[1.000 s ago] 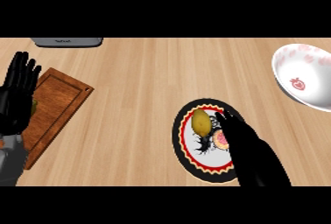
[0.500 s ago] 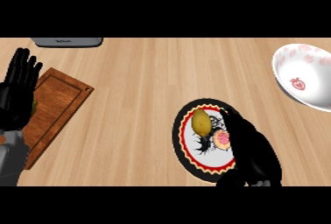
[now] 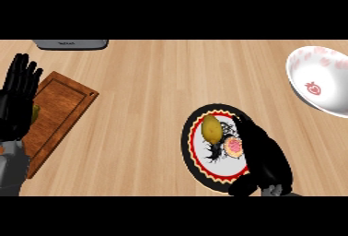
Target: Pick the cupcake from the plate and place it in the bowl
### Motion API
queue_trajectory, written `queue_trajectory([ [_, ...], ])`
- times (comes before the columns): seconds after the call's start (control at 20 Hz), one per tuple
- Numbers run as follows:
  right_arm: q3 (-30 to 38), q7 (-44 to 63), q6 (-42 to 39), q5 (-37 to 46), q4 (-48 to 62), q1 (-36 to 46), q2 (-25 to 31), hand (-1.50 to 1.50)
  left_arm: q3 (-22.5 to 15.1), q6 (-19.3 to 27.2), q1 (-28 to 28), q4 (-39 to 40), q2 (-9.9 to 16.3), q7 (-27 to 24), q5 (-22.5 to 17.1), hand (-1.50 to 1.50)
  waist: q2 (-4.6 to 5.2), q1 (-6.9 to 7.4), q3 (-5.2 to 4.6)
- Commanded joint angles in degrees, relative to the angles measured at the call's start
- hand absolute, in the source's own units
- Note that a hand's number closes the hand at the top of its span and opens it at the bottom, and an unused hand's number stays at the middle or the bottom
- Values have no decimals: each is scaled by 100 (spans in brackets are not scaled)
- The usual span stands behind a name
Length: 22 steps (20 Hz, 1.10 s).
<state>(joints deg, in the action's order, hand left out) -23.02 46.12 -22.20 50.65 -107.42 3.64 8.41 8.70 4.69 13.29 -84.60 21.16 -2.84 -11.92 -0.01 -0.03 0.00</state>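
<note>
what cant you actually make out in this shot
- Head view: the right hand lies over the plate, hiding its right side and part of the cupcake; whether the fingers touch the cupcake is unclear.
- The bowl is cut off by the right edge.
- The grey object at the top edge is cut off.
- The left hand covers part of the wooden board.

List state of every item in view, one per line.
Pink-frosted cupcake: on the plate, right hand against it, not lifted.
Round black-rimmed plate: flat on counter, also holds a yellow potato.
White bowl with red print: upright, empty.
Wooden cutting board: flat.
Right hand: over plate.
Left hand: open, resting.
</note>
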Motion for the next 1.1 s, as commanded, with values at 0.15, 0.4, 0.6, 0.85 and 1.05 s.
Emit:
queue_trajectory([
  [0.15,4,-300,126,226,310,-259,-42,-150,158,-144,256,367,-83,-95,170,0,2,-11,0],
  [0.4,-42,-539,443,458,722,-326,-162,-150,305,-355,-61,265,-138,-212,127,0,1,-3,0],
  [0.6,179,-589,519,491,1491,228,-464,-150,366,-324,-199,-229,-174,54,98,0,3,23,0],
  [0.85,256,-740,839,639,2054,238,-613,-150,150,-186,91,-78,-339,192,405,0,5,10,1],
  [1.05,521,-956,801,551,1776,-209,-265,-150,435,-341,-66,-323,-225,361,222,0,-1,-1,0],
])
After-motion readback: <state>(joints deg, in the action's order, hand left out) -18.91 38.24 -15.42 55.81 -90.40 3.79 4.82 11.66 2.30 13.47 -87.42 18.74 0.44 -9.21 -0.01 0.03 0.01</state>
